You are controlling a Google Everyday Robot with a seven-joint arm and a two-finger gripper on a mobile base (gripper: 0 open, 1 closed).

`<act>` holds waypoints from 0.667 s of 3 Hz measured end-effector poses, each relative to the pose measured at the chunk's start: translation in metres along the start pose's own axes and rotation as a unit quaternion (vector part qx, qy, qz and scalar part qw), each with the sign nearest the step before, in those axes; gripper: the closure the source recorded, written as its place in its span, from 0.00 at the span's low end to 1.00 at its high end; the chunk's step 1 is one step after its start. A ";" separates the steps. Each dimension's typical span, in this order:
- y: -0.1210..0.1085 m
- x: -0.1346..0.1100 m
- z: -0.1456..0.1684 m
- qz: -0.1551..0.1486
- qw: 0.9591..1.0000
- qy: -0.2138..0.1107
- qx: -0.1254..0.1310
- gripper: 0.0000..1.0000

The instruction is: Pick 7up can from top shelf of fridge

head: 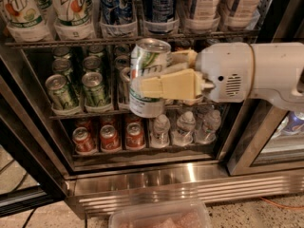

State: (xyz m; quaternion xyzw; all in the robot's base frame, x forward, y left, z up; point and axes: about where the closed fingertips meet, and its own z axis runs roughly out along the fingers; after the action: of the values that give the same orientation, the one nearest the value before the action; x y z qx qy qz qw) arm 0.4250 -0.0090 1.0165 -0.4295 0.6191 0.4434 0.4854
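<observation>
The 7up can [148, 63] is clamped in the gripper [159, 83]. It hangs just below the top shelf [213, 33] and out in front of it, free of the shelf's clear cup holders. Its long axis is close to upright, with the silver lid tipped slightly to the right, toward the white wrist. One pale yellow finger [171, 85] lies across the can's front at mid height. The other shows behind its upper right edge, so the jaws close on the can across its width from front to back.

The arm reaches in level from the right, under the top shelf's front rail. For the coming move, what counts is that the can is already below that rail. In my judgement, pulling it straight back out of the fridge [166, 184] needs no further lift, only a steady grip so the tilt does not grow.

Below the top shelf and behind the can stand the short green cans [95, 89], with red cans [109, 137] and small bottles [185, 126] one rack lower. On the top shelf, other 7up cans [71, 6] and tall blue cans [116, 4] sit in their holders.
</observation>
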 end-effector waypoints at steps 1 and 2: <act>0.014 0.002 0.004 0.006 0.998 0.038 -0.055 1.00; 0.032 0.001 0.016 0.003 0.991 0.069 -0.112 1.00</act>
State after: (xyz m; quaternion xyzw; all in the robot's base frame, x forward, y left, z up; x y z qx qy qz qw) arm 0.3972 0.0143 1.0177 -0.5087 0.5989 0.4806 0.3893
